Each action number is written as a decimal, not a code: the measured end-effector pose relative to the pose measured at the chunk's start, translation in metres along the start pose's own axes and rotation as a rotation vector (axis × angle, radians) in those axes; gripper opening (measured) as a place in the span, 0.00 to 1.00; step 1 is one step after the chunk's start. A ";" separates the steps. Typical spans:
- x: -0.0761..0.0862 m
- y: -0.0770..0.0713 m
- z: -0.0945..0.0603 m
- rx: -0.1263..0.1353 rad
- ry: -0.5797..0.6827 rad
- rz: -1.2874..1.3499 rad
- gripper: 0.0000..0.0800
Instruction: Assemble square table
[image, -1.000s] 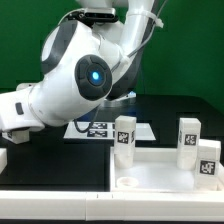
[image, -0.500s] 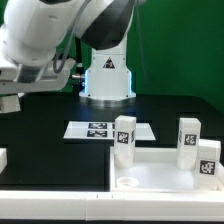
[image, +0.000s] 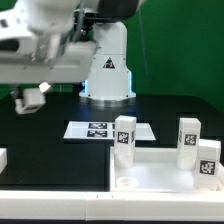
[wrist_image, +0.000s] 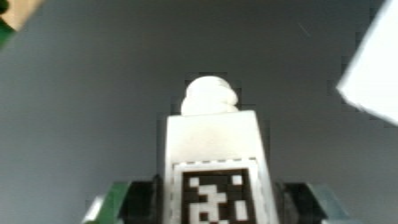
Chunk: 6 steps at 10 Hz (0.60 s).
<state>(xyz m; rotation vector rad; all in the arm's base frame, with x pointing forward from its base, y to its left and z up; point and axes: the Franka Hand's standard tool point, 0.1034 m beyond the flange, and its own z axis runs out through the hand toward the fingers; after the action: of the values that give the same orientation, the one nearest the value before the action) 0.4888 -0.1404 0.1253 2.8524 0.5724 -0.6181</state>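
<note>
leg (wrist_image: 215, 150) between fingers (wrist_image: 121, 200) (wrist view only)

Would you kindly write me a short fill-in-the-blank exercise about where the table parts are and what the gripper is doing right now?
1. In the wrist view, the gripper is shut on a tagged white ____.
2. In the exterior view, the number of legs standing upright by the table top is ____.
3. The marker board lies flat in front of the robot's ____.

Missing words: leg; three; base
</note>
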 end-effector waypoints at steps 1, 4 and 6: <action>0.021 -0.007 -0.016 -0.005 0.110 0.052 0.35; 0.034 -0.009 -0.016 -0.062 0.222 0.016 0.36; 0.032 -0.009 -0.016 -0.049 0.325 0.046 0.36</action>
<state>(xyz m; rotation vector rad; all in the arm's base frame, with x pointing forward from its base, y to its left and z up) 0.5174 -0.1176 0.1253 2.9270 0.5564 -0.1284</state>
